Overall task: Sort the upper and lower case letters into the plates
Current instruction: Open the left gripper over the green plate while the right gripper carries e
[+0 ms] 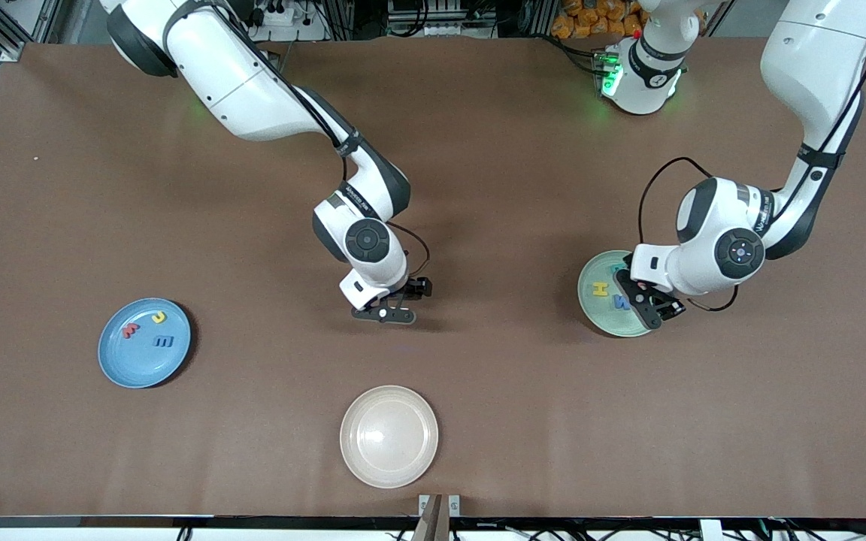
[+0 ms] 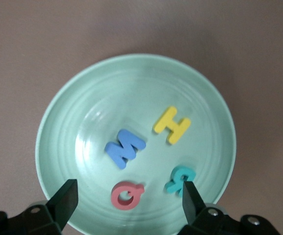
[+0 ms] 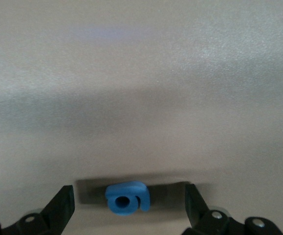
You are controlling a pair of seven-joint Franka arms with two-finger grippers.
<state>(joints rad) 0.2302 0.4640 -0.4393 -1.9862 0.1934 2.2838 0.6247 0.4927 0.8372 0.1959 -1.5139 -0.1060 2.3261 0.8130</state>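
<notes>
The left pincer [image 1: 647, 300] is hanging over the pale mint green plate [image 1: 597, 309] toward the left arm's end of the bench [image 1: 478, 150], its fingers [image 2: 65, 198] spread wide and gripping nothing, above a yellow H [image 2: 172, 125], a blue M [image 2: 125, 148], a red Q [image 2: 127, 195] and a teal R [image 2: 180, 178]. The right pincer [image 1: 392, 312] is hovering low over bare bench near the middle, released, with a small blue letter [image 3: 127, 198] lying between its fingers [image 3: 60, 208]. The light blue plate [image 1: 144, 343] toward the right arm's end is carrying a red letter [image 1: 130, 329], a yellow letter [image 1: 158, 318] and a blue letter [image 1: 165, 342], while the cream-beige plate [image 1: 389, 436] is sitting nearest the front camera.
</notes>
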